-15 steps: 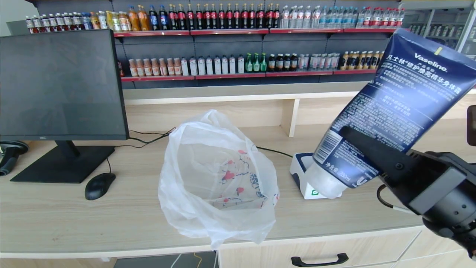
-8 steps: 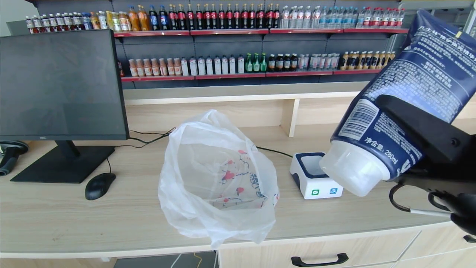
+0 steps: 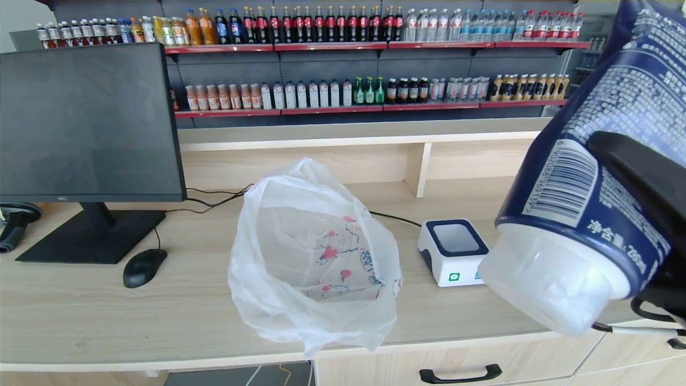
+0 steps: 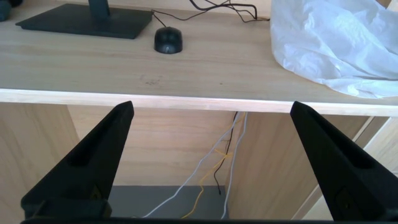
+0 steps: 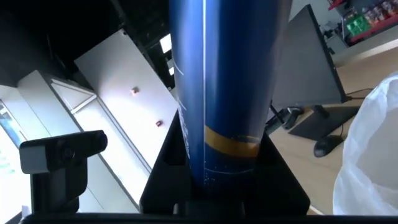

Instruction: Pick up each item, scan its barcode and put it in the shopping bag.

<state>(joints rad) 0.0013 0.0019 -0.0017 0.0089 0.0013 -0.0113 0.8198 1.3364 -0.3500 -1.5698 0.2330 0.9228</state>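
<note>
The right gripper [image 5: 224,163] pinched the lotion tube [image 3: 616,107], its barcode [image 3: 563,185] facing away from the scanner [image 3: 453,252], so scanning might have failed; the left gripper [image 4: 211,155] gaped wide.

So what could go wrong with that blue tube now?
The tube is tilted in the right gripper, which pinches it near the cap, so it might slip. The shopping bag is floppy and sits at the front edge of the counter, so the tube could snag its rim or push it off.

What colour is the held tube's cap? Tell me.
Translucent white cap on the dark blue tube, clearest in head view.
</note>
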